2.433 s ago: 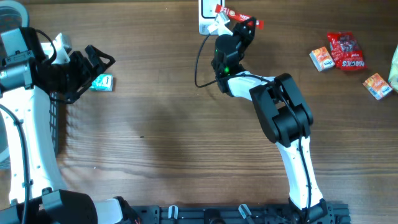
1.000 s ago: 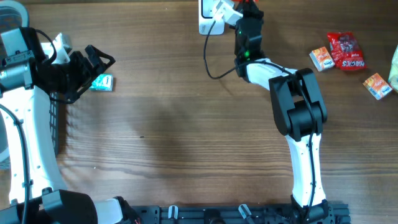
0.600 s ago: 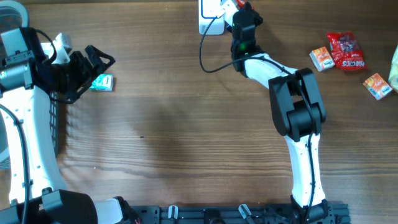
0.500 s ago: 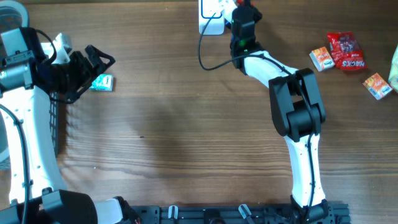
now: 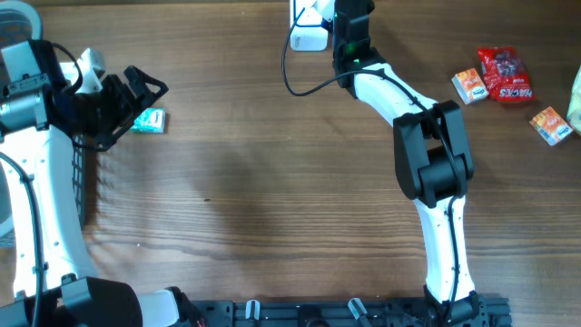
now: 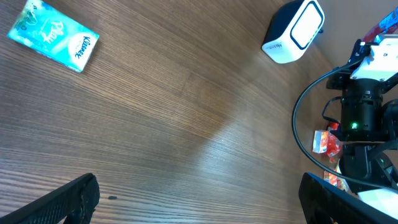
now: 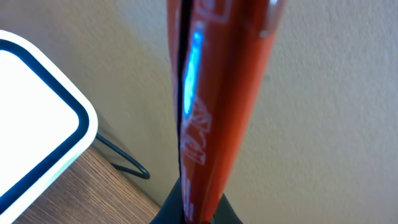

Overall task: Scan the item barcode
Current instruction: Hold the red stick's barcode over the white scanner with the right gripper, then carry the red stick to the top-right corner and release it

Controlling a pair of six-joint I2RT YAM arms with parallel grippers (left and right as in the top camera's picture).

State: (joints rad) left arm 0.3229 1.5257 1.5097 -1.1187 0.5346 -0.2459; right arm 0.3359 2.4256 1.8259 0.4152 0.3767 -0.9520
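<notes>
- While the right arm (image 5: 427, 154) reaches to the far edge of the table (image 5: 272, 209) in the overhead view, the right gripper (image 5: 352, 14) sits just beside the white scanner (image 5: 309, 34). What it carries is hidden from above. A black cable (image 5: 289, 82) loops from the right arm near the scanner. At the left, the left gripper (image 5: 132, 104) hovers with its jaws spread wide and empty, near a teal tissue pack (image 5: 151, 120). Snack packs (image 5: 504, 73) lie close together on the right.
- From the left wrist, the left gripper's fingers (image 6: 68, 199) stand far apart at the lower corners, with only bare wood between them. The tissue pack lies upper left and the scanner upper right. The red packet (image 6: 384, 30) shows at the right edge, above the right arm.
- From the right wrist, the right gripper's jaws are clamped on the lower end of the red packet. The packet stands upright and edge-on, just beside the scanner's dark-rimmed white face. Whether the two touch cannot be told.
</notes>
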